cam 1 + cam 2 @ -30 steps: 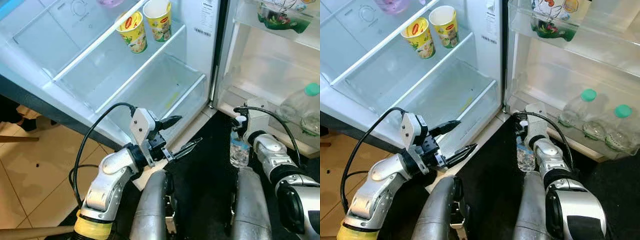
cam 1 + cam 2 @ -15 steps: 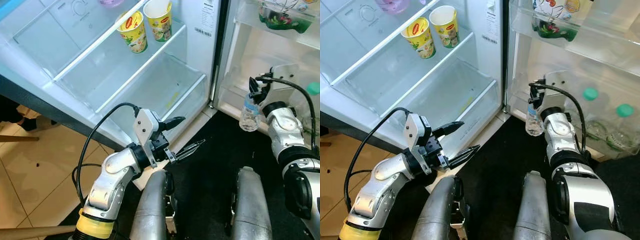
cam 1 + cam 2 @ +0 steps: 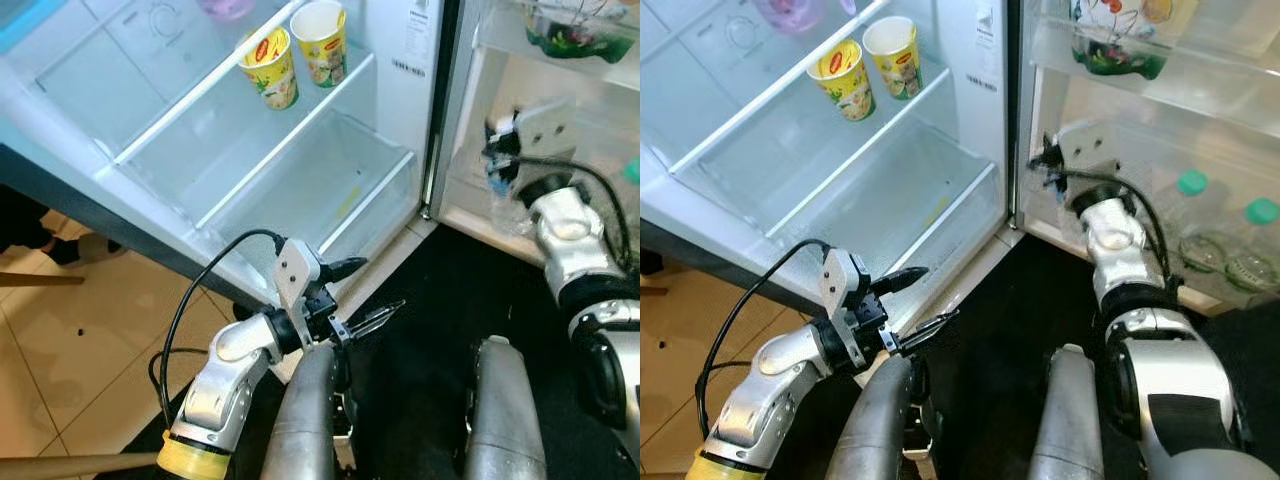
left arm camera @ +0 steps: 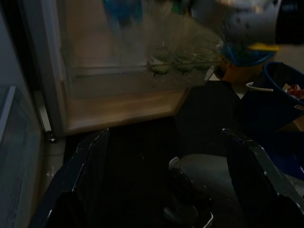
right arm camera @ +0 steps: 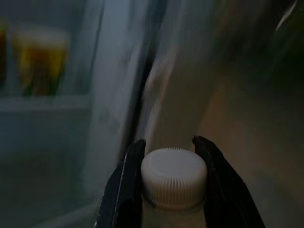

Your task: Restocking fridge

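My right gripper (image 3: pixel 498 163) is shut on the neck of a small clear water bottle (image 3: pixel 508 208), blurred, held up against the lower shelf of the open fridge door (image 3: pixel 1160 285). In the right wrist view the two black fingers (image 5: pixel 124 190) clamp just under the bottle's white ribbed cap (image 5: pixel 174 178). Two clear bottles with green caps (image 3: pixel 1191 184) stand on that door shelf, further right. My left gripper (image 3: pixel 378 284) hangs open and empty, low in front of the fridge's crisper drawer (image 3: pixel 330 185).
Two yellow noodle cups (image 3: pixel 270 65) stand on a glass shelf inside the fridge. A green-printed bag (image 3: pixel 1118 50) lies on the upper door shelf. My silver legs (image 3: pixel 500 410) stand on a black mat; tan tiles lie to the left.
My right gripper has lifted the bottle from floor height up and back against the door shelf. The left arm has barely shifted.
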You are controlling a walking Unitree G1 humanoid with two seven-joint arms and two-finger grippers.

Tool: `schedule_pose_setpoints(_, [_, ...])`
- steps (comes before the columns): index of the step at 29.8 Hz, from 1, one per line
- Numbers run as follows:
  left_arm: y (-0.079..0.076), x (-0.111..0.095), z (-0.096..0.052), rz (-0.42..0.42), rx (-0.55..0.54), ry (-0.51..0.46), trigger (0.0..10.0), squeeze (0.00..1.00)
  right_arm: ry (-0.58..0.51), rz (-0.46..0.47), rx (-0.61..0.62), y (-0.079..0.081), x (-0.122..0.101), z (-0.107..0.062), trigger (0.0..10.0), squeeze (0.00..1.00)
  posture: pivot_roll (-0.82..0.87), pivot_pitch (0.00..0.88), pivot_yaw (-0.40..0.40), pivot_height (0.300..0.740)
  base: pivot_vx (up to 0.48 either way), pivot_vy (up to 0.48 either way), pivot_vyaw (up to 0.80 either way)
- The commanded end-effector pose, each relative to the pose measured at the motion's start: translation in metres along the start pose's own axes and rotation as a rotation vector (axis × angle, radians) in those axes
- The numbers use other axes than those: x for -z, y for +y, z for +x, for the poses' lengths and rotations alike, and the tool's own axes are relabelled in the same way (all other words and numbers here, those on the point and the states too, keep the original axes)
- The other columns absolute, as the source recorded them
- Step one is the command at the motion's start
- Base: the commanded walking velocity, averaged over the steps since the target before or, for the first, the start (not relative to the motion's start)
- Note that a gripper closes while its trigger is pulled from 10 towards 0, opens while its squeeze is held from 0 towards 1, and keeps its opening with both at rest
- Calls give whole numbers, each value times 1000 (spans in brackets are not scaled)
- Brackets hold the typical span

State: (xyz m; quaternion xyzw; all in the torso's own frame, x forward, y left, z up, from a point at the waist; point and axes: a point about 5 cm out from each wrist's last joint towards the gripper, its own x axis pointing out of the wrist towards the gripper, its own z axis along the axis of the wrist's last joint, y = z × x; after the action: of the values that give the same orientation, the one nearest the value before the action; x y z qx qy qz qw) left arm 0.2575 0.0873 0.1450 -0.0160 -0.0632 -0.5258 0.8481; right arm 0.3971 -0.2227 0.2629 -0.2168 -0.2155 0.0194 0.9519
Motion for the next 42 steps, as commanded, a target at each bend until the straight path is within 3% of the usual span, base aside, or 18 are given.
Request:
schedule_pose_setpoints(1, [-2, 9, -4, -20, 9, 24, 10000, 0, -86, -11, 25, -5, -15, 4, 10000, 0, 57, 225, 212, 600, 0, 0, 0])
schedule_pose_setpoints(9, [-1, 9, 1, -17, 30, 10, 10000, 0, -138, -84, 55, -18, -25, 5, 10000, 0, 43, 223, 210, 600, 0, 0, 0])
schedule_pose_setpoints(13, [-4, 9, 1, -20, 35, 6, 10000, 0, -88, -120, 51, -19, -14, 0, 10000, 0, 49, 230, 213, 600, 0, 0, 0])
schedule_pose_setpoints(17, [-7, 9, -2, -25, 37, 5, 10000, 0, -4, -166, -3, -1, 9, -11, 10000, 0, 63, 238, 217, 600, 0, 0, 0])
schedule_pose_setpoints(22, [-10, 7, -10, -27, 29, 12, 10000, 0, 119, -387, -192, 43, 46, -34, 10000, 0, 97, 279, 228, 600, 0, 0, 0])
schedule_pose_setpoints(29, [-12, 6, -12, -36, 20, 11, 10000, 0, 175, -459, -284, 62, 62, -47, 10000, 0, 97, 285, 225, 600, 0, 0, 0])
schedule_pose_setpoints(36, [-12, 6, -10, -36, 21, 7, 10000, 0, 219, -373, -290, 70, 67, -50, 10000, 0, 91, 274, 223, 600, 0, 0, 0])
schedule_pose_setpoints(37, [-12, 5, -10, -36, 22, 5, 10000, 0, 254, -309, -265, 71, 69, -51, 10000, 0, 91, 274, 223, 600, 0, 0, 0])
schedule_pose_setpoints(38, [-12, 4, -9, -36, 23, 3, 10000, 0, 326, -177, -208, 70, 75, -53, 10000, 0, 91, 271, 224, 600, 0, 0, 0])
schedule_pose_setpoints(39, [-12, 4, -9, -36, 23, 3, 10000, 0, 326, -177, -208, 70, 75, -53, 10000, 0, 91, 271, 224, 600, 0, 0, 0])
schedule_pose_setpoints(41, [-10, 4, -9, -33, 21, 1, 10000, 0, 415, -47, -120, 62, 82, -55, 10000, 0, 93, 272, 219, 600, 0, 0, 0])
schedule_pose_setpoints(42, [-10, 4, -9, -33, 21, 1, 10000, 0, 415, -47, -120, 62, 82, -55, 10000, 0, 93, 272, 219, 600, 0, 0, 0])
